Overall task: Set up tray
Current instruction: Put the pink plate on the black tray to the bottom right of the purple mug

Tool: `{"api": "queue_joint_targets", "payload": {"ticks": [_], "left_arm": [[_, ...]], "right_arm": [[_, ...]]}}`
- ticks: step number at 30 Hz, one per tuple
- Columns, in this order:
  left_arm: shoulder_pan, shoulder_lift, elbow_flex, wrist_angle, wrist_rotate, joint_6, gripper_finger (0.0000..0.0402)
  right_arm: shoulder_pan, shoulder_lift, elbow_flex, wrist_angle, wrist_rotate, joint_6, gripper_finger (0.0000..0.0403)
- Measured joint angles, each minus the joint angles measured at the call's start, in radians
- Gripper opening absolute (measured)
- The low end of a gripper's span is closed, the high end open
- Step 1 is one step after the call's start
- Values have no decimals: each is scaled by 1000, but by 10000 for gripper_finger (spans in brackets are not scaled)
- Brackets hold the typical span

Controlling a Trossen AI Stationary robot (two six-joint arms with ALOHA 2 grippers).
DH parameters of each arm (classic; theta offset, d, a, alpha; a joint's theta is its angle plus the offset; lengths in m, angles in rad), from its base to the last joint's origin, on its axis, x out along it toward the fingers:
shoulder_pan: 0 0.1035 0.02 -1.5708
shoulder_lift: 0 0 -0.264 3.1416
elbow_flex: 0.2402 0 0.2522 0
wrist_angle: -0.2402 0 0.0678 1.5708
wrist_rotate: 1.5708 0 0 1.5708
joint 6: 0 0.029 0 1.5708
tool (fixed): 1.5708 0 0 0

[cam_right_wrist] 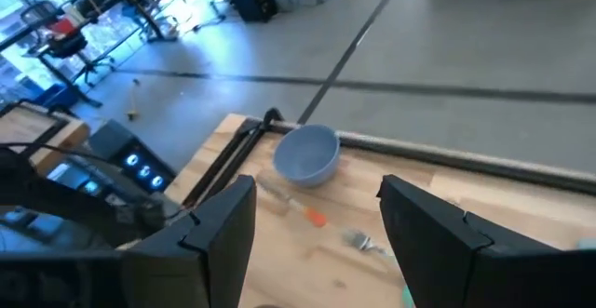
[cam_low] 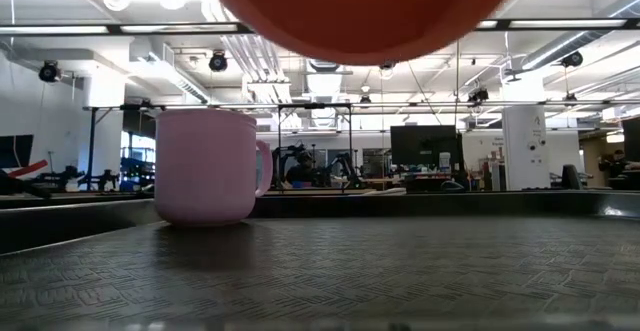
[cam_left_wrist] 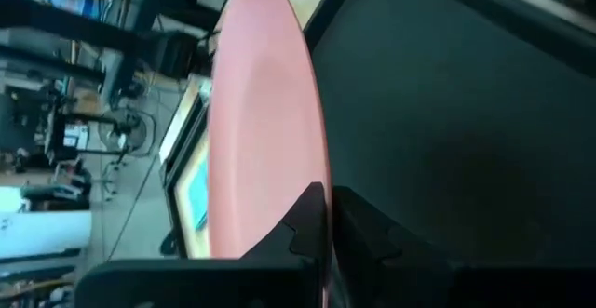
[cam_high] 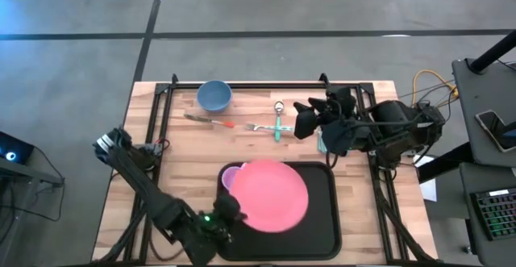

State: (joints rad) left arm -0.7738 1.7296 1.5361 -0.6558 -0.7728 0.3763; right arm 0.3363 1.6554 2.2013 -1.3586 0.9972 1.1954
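The black tray (cam_high: 322, 219) lies at the table's near middle. A pink cup (cam_low: 205, 166) stands upright on its far left corner (cam_high: 231, 174). A pink plate (cam_high: 272, 194) hovers over the tray, and its underside (cam_low: 360, 11) shows high in the low view. My left gripper (cam_high: 232, 211) is shut on the plate's near left edge. My right gripper (cam_high: 306, 118) hangs open above the table's far right part, with nothing between its fingers (cam_right_wrist: 219, 234). Past them the right wrist view shows the blue bowl (cam_right_wrist: 307, 153). My left gripper pinches the plate's rim (cam_left_wrist: 318, 173) between its two fingers (cam_left_wrist: 300, 226), one on each face, at the plate's near left side. The fingers come slanting down from the table's near left. The plate (cam_left_wrist: 261, 113) is lifted clear above the tray (cam_left_wrist: 447, 113), roughly level.
A blue bowl (cam_high: 214, 96) stands at the far left. Along the far part of the table lie an orange-handled utensil (cam_high: 211, 121), a spoon (cam_high: 279, 109) and a teal-handled fork (cam_high: 266, 127). Black rails (cam_high: 157, 114) run along the table's left and right sides.
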Motion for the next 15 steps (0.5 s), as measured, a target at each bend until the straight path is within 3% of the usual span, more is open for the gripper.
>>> {"api": "queue_joint_targets", "payload": {"ticks": [4, 15], "left_arm": [[-7, 69, -1, 122, -5, 31, 0], [18, 206, -1, 279, 37, -80, 0]], "right_arm": [[0, 10, -3, -14, -34, 19, 215], [-1, 29, -18, -104, -79, 68, 214]]}}
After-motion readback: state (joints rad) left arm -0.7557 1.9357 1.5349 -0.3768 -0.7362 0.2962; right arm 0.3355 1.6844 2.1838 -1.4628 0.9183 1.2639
